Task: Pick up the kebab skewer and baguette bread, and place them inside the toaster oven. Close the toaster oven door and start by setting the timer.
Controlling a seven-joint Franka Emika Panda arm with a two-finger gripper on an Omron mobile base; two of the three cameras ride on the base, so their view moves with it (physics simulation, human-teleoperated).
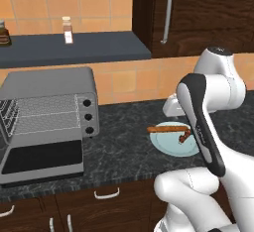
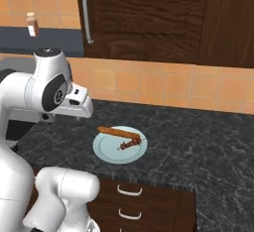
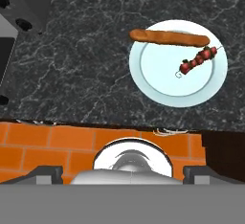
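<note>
The baguette bread [image 3: 170, 37] lies along one rim of a pale round plate [image 3: 158, 82], a long orange-brown loaf. Beside it on the plate rests the kebab skewer [image 3: 198, 60], a short stick with dark red chunks. Both also sit on the plate [image 1: 171, 146] right of the toaster oven [image 1: 49, 85]: baguette bread [image 1: 166, 128], kebab skewer [image 1: 184, 137]. The toaster oven door [image 1: 42, 159] hangs down open and the wire rack shows inside. My gripper [image 3: 123, 174] hovers above the counter, off the plate toward the oven, open and holding nothing. Its fingertips [image 3: 45, 173] stand wide apart.
A dark speckled counter [image 1: 124, 146] carries everything, with drawers under its front edge. A dark shelf above the oven holds a small bottle [image 1: 68, 30] and a jar [image 1: 4, 33]. A dark wood cabinet [image 2: 149, 18] hangs over the plate area. My own arm [image 1: 201, 127] crosses in front of the plate.
</note>
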